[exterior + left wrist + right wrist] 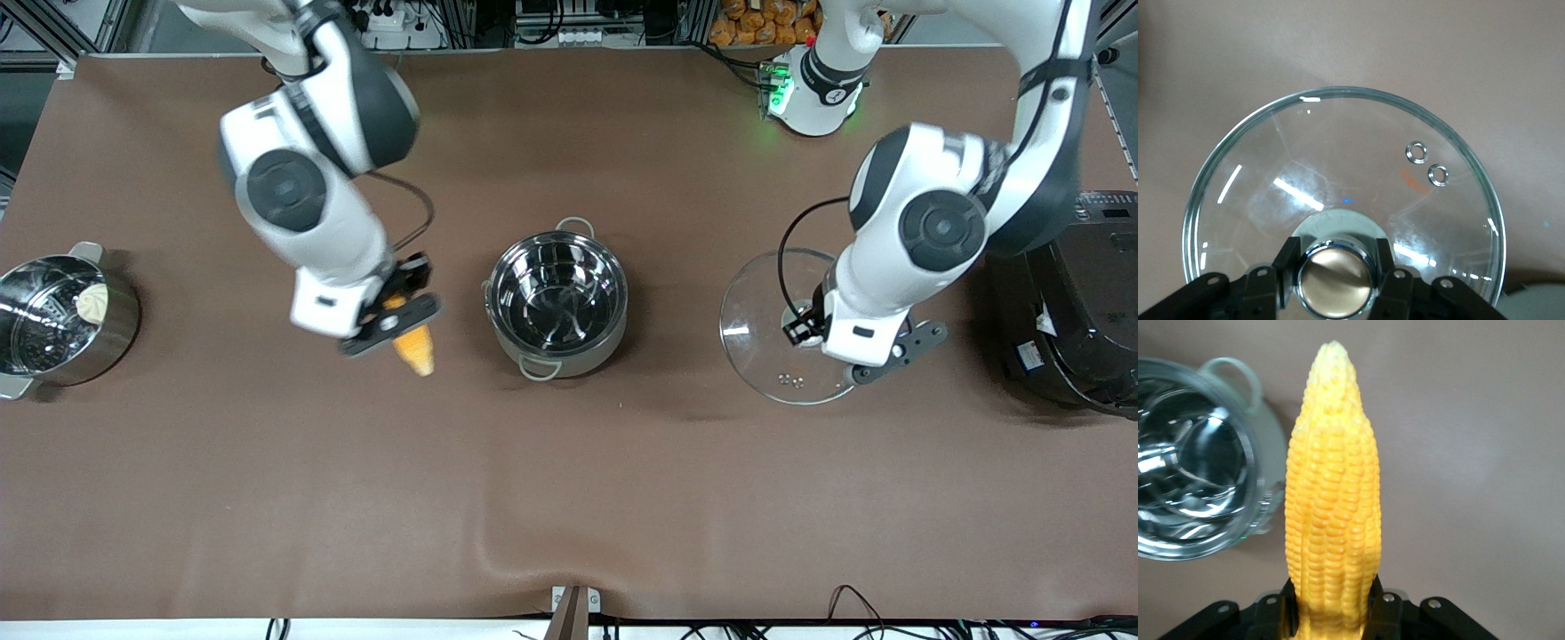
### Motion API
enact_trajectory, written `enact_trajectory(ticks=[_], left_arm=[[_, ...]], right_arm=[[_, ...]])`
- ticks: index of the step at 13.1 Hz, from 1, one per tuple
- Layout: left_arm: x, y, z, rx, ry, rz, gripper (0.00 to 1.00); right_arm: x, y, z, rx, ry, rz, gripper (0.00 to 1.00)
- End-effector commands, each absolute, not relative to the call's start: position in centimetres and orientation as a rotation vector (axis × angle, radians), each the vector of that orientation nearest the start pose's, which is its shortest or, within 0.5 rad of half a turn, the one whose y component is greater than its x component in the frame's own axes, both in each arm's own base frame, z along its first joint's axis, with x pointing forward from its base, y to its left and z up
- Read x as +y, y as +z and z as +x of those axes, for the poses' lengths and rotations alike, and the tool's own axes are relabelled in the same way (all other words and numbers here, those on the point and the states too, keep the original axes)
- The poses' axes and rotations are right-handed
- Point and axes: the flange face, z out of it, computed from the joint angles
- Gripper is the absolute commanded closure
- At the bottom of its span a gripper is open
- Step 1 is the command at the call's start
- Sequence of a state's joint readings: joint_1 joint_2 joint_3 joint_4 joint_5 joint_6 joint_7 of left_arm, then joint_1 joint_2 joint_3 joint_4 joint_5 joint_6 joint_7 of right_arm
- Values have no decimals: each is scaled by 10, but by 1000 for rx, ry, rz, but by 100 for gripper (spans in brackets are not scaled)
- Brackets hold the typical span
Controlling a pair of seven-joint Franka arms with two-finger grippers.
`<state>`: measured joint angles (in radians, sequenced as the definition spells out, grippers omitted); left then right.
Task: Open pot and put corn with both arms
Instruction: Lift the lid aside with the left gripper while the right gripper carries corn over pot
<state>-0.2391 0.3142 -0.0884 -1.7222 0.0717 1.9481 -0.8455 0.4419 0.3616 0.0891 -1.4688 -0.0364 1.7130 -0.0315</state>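
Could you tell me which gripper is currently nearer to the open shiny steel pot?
Right. The right gripper, shut on the yellow-orange corn cob, hangs just beside the open shiny steel pot. The left gripper grips the glass lid's copper-coloured knob farther off, toward the black cooker.

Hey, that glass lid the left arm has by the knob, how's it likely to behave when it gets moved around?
The lid looks like rigid glass, so probably stiff but breakable if dropped. It is wide and held only at the knob by the left gripper, so it may tilt or swing. The knob looks smooth and shiny, so it could slip.
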Motion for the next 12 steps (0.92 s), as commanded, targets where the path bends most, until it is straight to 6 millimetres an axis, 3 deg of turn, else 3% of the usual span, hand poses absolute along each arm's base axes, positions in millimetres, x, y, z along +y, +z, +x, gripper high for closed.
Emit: enact_trajectory(ticks=[1, 4, 7, 12], left_arm=[[-195, 355, 587, -744, 73, -2999, 100], [-176, 300, 574, -771, 26, -3015, 100], [-171, 258, 559, -751, 31, -3011, 100], [-149, 224, 544, -700, -44, -3013, 100]], right_arm=[[373, 445, 557, -1072, 175, -2992, 100], [424, 417, 542, -1245, 172, -2930, 100], [452, 392, 531, -1322, 200, -2924, 100], [497, 361, 506, -1551, 136, -2944, 100]])
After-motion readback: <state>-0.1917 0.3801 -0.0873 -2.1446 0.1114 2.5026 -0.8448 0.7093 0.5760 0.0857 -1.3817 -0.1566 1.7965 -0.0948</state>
